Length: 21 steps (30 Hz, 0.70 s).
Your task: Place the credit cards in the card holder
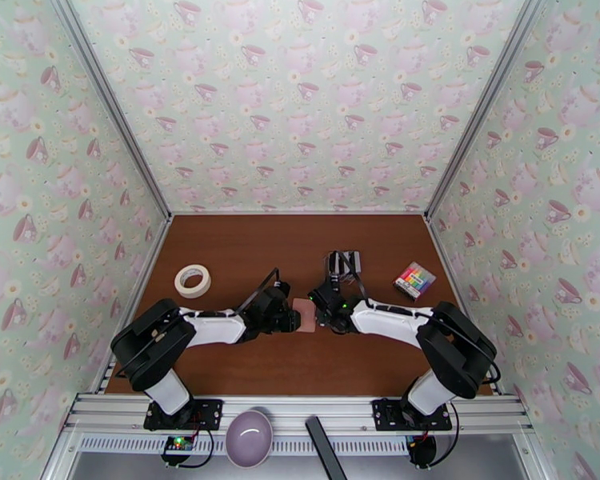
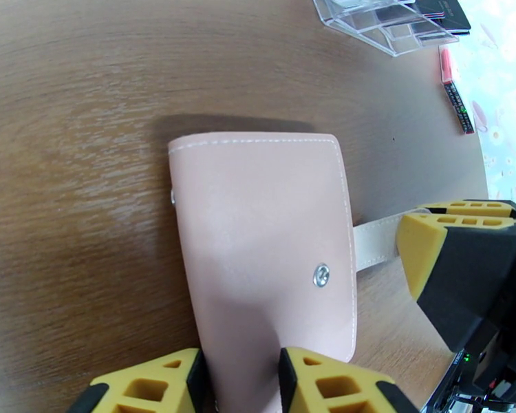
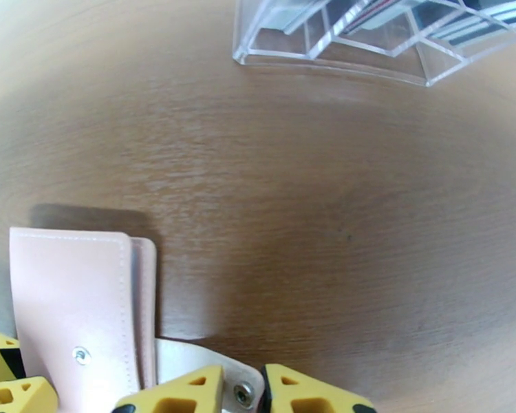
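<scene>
Top view, card holder: the pink card holder (image 1: 304,316) lies flat mid-desk (image 1: 244,250), right between the left gripper (image 1: 289,320) and the right gripper (image 1: 322,307).
Top view, credit cards: the credit cards (image 1: 344,264) stand in a clear stand just behind the right arm, apart from the holder.
Left wrist, left fingers: the fingers (image 2: 155,383) are partly closed over the near end of the folded holder (image 2: 258,228). We cannot tell whether they clamp it or only rest there.
Left wrist, snap tab: the snap tab (image 2: 375,244) sticks out sideways into the right gripper (image 2: 416,216).
Right wrist, right fingers: the fingers (image 3: 182,394) sit narrowly around the tab, its snap (image 3: 243,394) between them, and seem to pinch it.
Step in hand: we judge we are opening the holder before fetching any card.
Doing it well: we should pin the body firmly with the left. With the right we should lift the tab up and away, so the cover folds back instead of the holder sliding across the desk.
</scene>
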Motion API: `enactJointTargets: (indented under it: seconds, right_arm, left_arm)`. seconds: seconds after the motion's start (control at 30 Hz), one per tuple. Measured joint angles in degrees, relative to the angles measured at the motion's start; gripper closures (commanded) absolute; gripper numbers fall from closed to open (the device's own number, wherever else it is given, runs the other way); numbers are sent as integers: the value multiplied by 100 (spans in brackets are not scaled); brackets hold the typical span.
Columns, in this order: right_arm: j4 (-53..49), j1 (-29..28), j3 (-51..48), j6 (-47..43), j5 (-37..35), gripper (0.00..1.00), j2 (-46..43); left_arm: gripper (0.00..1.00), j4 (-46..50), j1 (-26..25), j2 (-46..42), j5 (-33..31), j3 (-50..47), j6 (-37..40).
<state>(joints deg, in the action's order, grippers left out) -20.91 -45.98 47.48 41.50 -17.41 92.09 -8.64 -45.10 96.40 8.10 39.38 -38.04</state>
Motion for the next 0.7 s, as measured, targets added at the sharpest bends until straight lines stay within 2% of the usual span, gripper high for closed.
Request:
enactJointTargets:
  seconds: [0.3, 0.5, 0.7]
  right_arm:
    - [13, 0, -105, -24, -9, 73, 11]
    - [-240, 0, 22, -168, -214, 61, 216]
    - [-367, -2, 238, -278, -374, 62, 404]
  left_arm:
    - [63, -114, 0, -11, 0, -57, -146]
    - [63, -232, 0, -24, -2, -116, -247]
    - [63, -291, 0, -28, -2, -149, -256]
